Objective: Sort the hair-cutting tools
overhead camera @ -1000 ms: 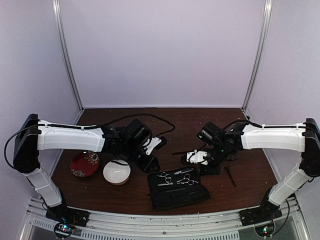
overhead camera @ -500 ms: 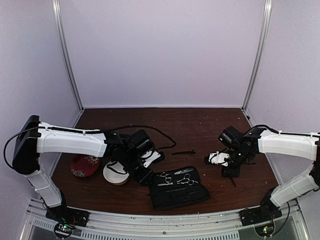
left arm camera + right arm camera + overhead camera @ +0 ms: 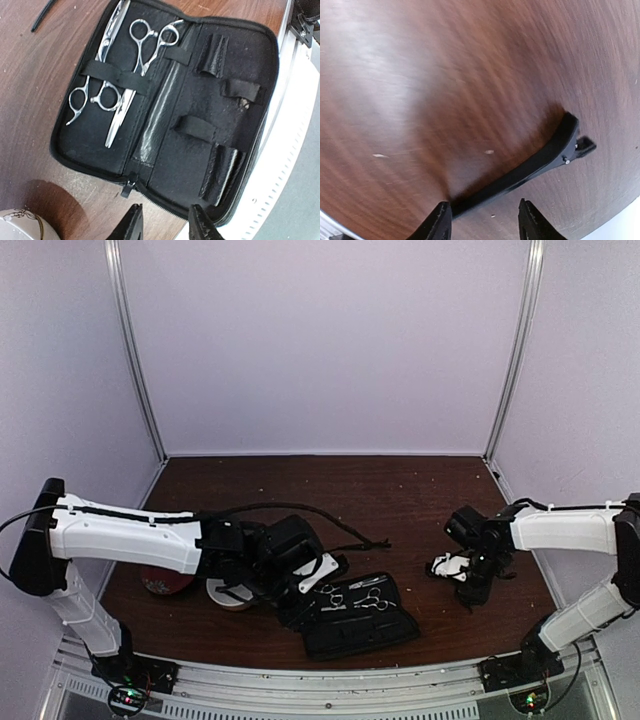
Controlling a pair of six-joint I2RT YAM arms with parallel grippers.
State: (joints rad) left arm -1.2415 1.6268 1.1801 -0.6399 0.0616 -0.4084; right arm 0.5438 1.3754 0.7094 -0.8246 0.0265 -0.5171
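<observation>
Silver scissors (image 3: 150, 47), second pair (image 3: 117, 117), strapped in open pouch (image 3: 170, 170), black clip (image 3: 530, 170), seemingly closed, on table (image 3: 420, 75)

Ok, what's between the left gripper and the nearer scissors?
Left wrist view: only the pouch, its black lining and zip edge, lies between the left gripper and those scissors.

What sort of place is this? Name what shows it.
Probably a robot lab test cell, not a salon: plain pale walls on metal posts enclose a wooden table, and two robot arms are bolted to a rail at its near edge.
</observation>
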